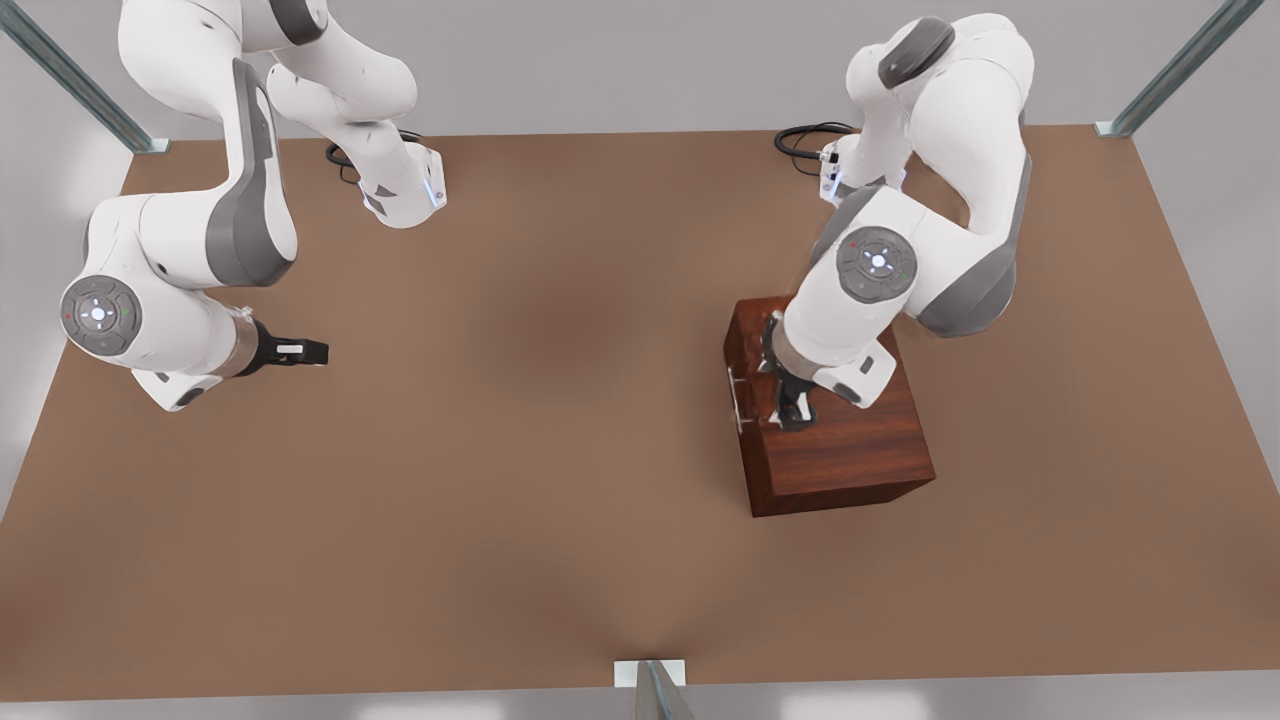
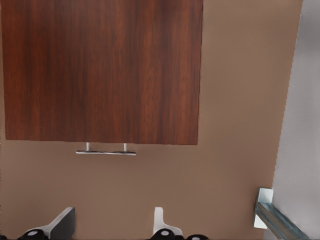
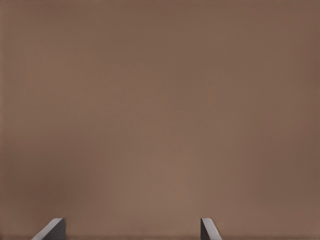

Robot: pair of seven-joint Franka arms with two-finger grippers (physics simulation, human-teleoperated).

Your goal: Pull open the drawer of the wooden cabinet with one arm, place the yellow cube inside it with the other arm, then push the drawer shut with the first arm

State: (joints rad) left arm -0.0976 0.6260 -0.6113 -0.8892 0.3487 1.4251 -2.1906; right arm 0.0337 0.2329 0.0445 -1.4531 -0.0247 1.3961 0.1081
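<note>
Left gripper (image 1: 795, 415) hovers above the wooden cabinet (image 1: 840, 440) on the front view's right, fingers (image 2: 62, 225) spread wide, holding nothing. In the left wrist view the cabinet top (image 2: 102, 70) sits ahead, with the silver handle (image 2: 106, 152) of the drawer (image 1: 738, 385) sticking out at its front edge; drawer looks shut. Right gripper (image 1: 315, 351) waits well apart over the bare brown table (image 1: 520, 450) on the front view's left, fingers (image 3: 52, 229) wide apart, empty.
</note>
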